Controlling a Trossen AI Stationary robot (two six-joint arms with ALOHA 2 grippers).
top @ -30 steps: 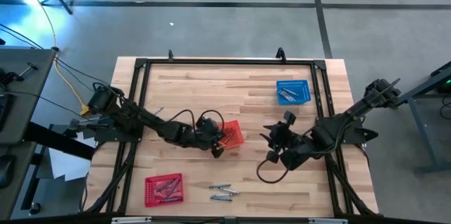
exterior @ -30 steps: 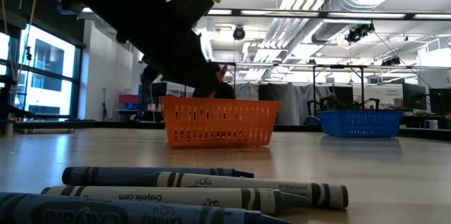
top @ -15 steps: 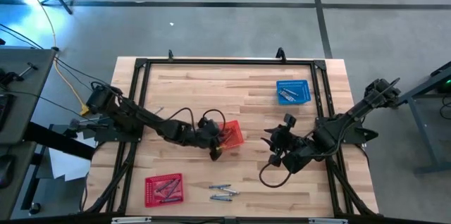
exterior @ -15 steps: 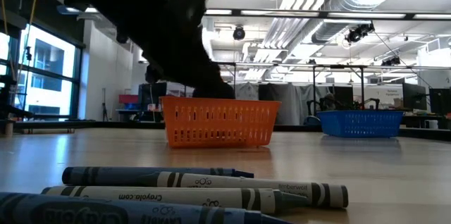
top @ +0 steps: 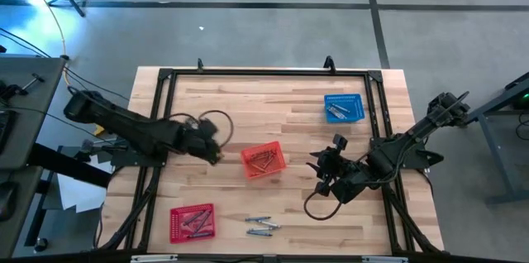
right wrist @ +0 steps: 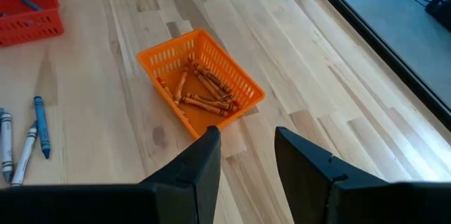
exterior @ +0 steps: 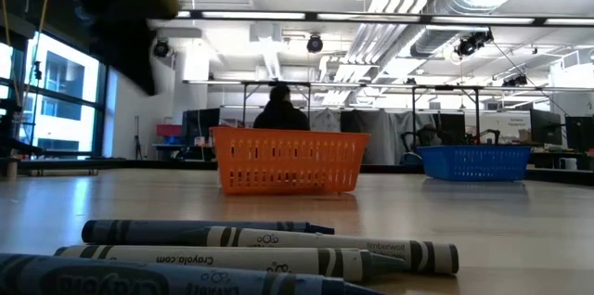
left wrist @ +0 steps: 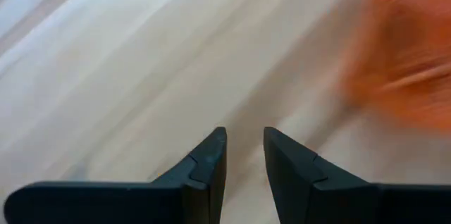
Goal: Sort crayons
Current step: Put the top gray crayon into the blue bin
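Observation:
An orange mesh basket (top: 264,160) stands mid-table with several orange crayons (right wrist: 204,90) lying on its bottom. My left gripper (left wrist: 244,134) is open with nothing between its fingers; it hovers over bare wood left of that basket (top: 212,149). My right gripper (right wrist: 246,134) (top: 319,172) is open too, raised to the right of the basket and pointing at it. Several loose grey and blue crayons (top: 260,227) lie flat on the wood near the front edge, close before the low camera (exterior: 260,249).
A red basket (top: 192,222) with crayons stands at the near left. A blue basket (top: 343,107) with crayons stands at the far right. A black frame (top: 264,73) runs round the tabletop. A person (exterior: 280,109) shows in the room behind the table.
My left gripper has drawn back from over the orange basket toward the table's left edge and has risen, tipping more steeply down. The basket has stayed where it was.

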